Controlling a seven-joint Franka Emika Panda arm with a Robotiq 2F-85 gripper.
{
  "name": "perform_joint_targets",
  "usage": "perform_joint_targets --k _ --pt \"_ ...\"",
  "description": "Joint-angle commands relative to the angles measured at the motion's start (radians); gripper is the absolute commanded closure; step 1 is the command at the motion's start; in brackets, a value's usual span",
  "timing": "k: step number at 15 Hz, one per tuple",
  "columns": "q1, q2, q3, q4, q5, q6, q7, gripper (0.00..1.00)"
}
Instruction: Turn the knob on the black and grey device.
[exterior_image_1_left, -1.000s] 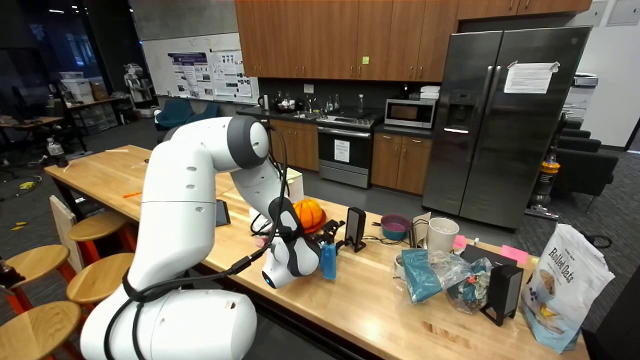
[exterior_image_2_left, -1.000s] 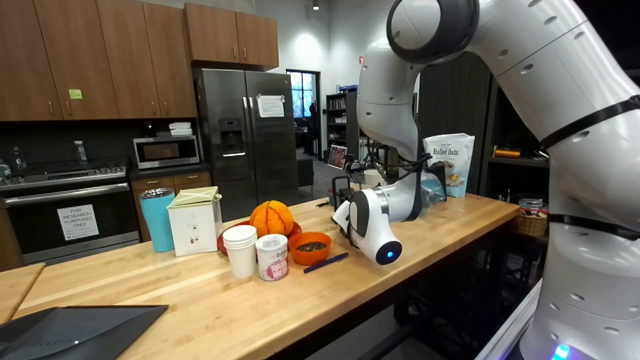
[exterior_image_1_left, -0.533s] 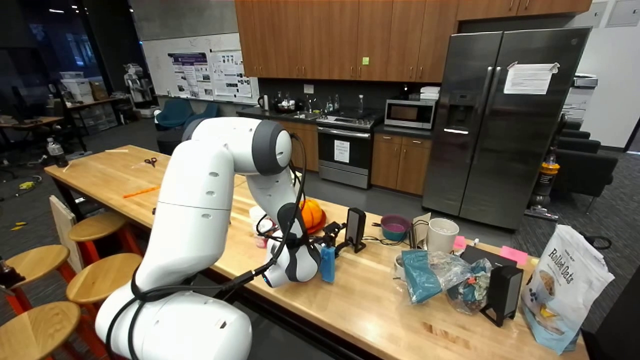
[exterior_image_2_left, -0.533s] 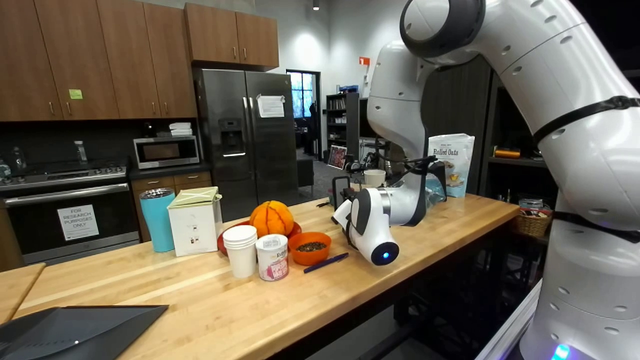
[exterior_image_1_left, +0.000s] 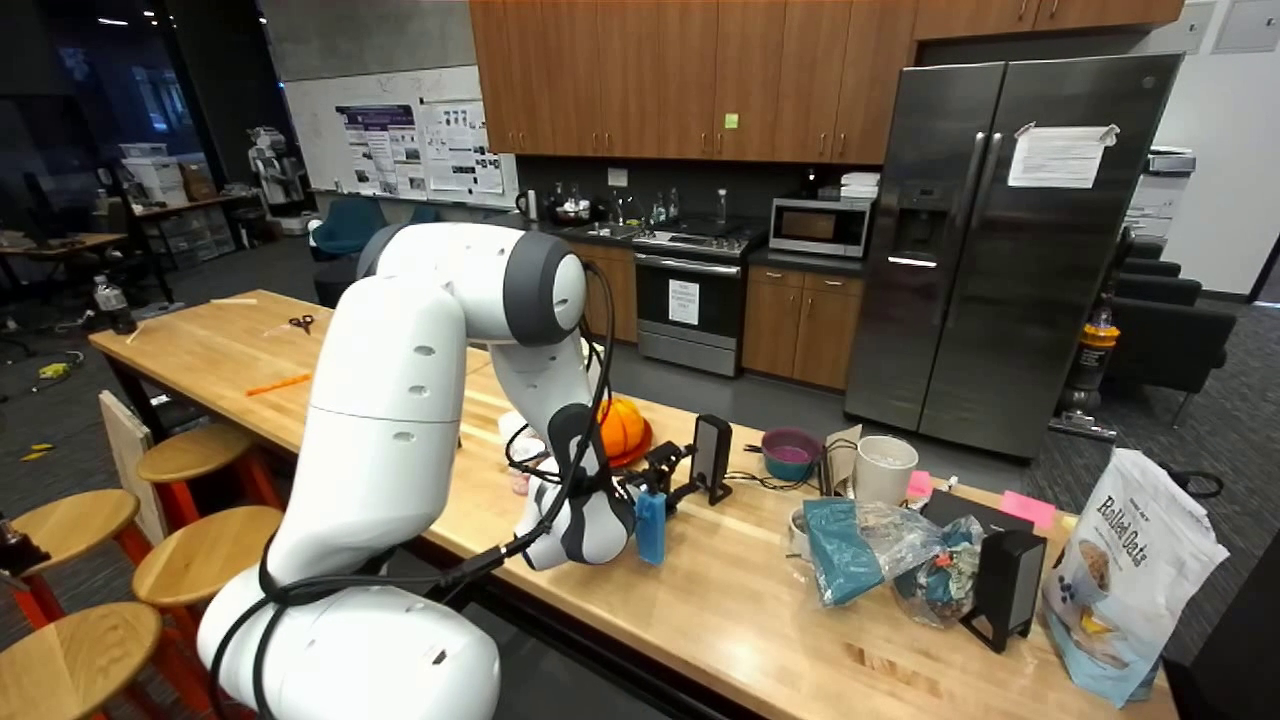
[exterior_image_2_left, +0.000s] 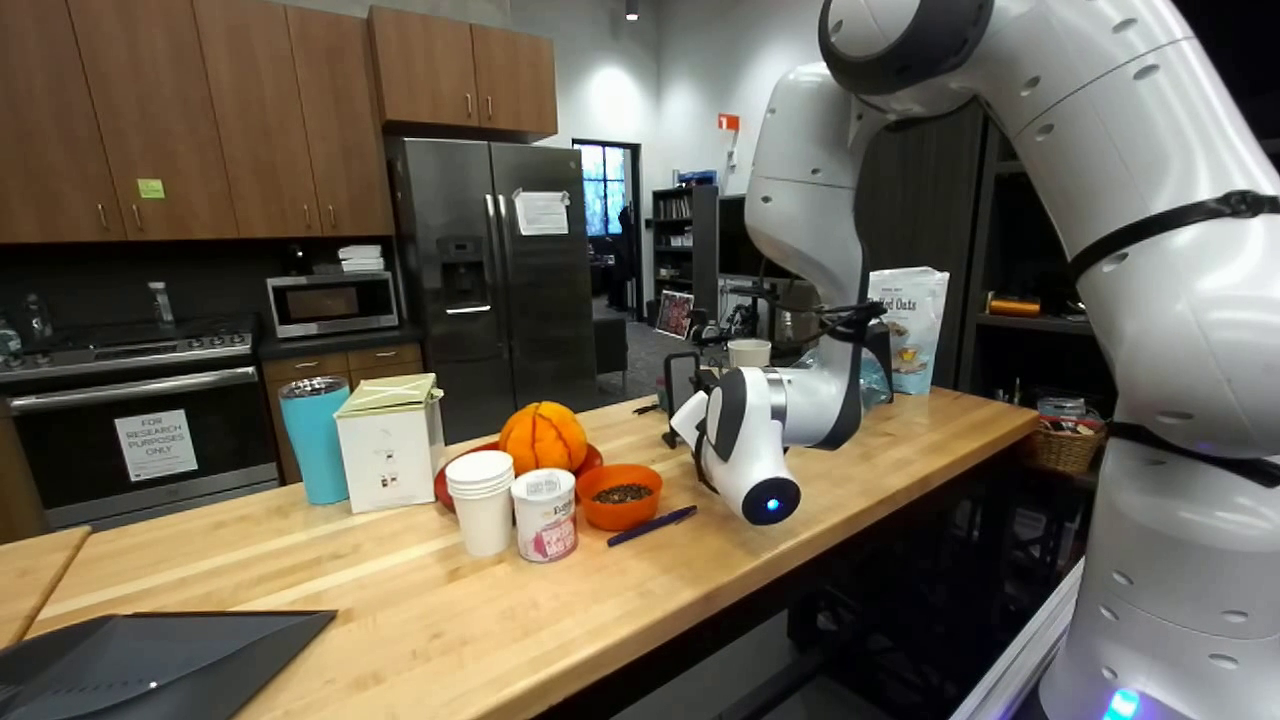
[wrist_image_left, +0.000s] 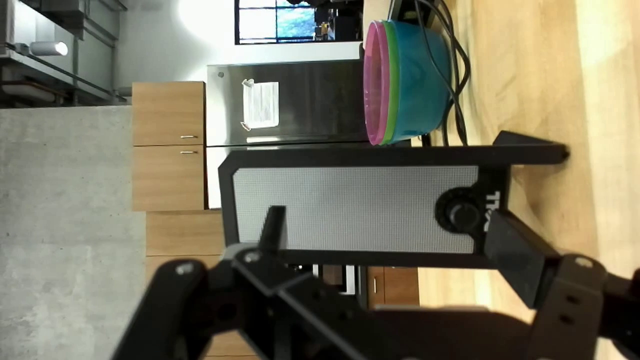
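The black and grey device (wrist_image_left: 350, 207) is an upright speaker with a grey mesh front, lying sideways in the turned wrist view. Its round black knob (wrist_image_left: 463, 216) sits near the base beside a white logo. In an exterior view the device (exterior_image_1_left: 711, 455) stands on the wooden table, just beyond my gripper (exterior_image_1_left: 684, 472). My gripper (wrist_image_left: 385, 220) faces the mesh with jaws wide apart and nothing between them. One finger (wrist_image_left: 520, 257) overlaps the logo beside the knob; the other finger (wrist_image_left: 274, 227) lies across the opposite end of the mesh. Contact cannot be made out.
Stacked bowls (wrist_image_left: 420, 82) and black cables (wrist_image_left: 457, 75) are beside the device. An orange pumpkin (exterior_image_2_left: 543, 436), an orange bowl (exterior_image_2_left: 621, 497) and a blue pen (exterior_image_2_left: 652, 526) lie near the arm. Another speaker (exterior_image_1_left: 1005, 585) and an oats bag (exterior_image_1_left: 1130, 575) stand farther along.
The elbow and upper arm have swung to the right in both exterior views, while the hand has shifted only slightly. The device stands where it was.
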Motion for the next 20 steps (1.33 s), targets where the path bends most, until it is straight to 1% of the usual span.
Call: perform_joint_targets --k 1,8,16,20 --pt "-0.034 -0.053 0.017 -0.028 0.005 0.008 -0.02 0.0" --pt "-0.067 -0.064 0.013 -0.018 -0.004 0.038 -0.006 0.0" --pt "-0.063 -0.043 0.033 0.001 -0.012 0.077 -0.008 0.0" --pt "-0.075 -0.045 0.034 0.014 -0.029 0.122 0.018 0.0"
